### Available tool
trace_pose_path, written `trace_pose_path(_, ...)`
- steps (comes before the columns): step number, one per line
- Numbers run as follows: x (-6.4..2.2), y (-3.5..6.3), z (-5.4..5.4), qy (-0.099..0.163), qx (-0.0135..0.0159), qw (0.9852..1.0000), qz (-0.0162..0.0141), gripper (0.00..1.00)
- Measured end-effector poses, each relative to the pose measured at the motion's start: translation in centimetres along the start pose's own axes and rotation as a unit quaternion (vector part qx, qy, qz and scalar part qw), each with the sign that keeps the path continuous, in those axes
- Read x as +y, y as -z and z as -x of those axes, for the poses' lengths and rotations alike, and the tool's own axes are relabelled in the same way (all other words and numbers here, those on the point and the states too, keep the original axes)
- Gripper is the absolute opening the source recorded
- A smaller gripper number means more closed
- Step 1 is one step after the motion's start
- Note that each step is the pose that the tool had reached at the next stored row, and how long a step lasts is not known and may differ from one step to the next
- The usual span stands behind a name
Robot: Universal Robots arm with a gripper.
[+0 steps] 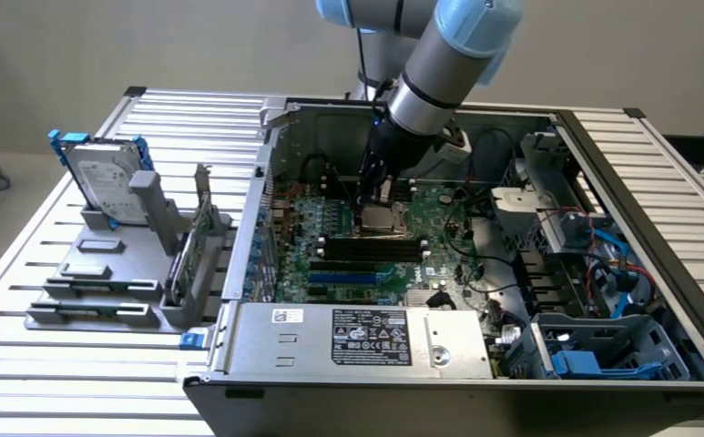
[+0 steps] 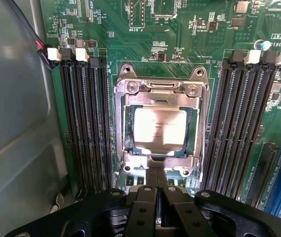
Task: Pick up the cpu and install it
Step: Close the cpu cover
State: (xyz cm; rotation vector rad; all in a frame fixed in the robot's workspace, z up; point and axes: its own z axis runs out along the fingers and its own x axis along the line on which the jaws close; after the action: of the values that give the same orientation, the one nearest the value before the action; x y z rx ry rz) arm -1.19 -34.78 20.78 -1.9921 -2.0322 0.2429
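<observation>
1. Plainly, the cpu [image 2: 160, 126] lay flat inside the metal-framed socket [image 2: 160, 88] on the green motherboard [image 2: 180, 34], between two banks of black memory slots [image 2: 87, 128].
2. The claw [image 2: 156, 174] was closed, its fingers pressed together and gripping nothing, with the tips just beside the socket's edge.
3. The white lettering printed on the board was too small to read with certainty.
4. The black-and-white label [image 1: 372, 335] on the power supply [image 1: 281, 350] carried print too fine to read.

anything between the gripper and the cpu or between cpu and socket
Nothing visible. The cpu lies inside the socket frame, top bare; the shut gripper hangs near its edge with nothing between.
</observation>
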Motion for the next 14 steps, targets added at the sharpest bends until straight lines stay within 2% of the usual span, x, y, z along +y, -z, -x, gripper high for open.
trace_pose_path(6, 0.16, -0.69, 0.1, 0.001, 0.0043, 1.0, 0.0, 0.11)
trace_pose_path(14, 0.31, -1.47, 0.1, 0.003, 0.0079, 1.0, -0.0002, 0.11)
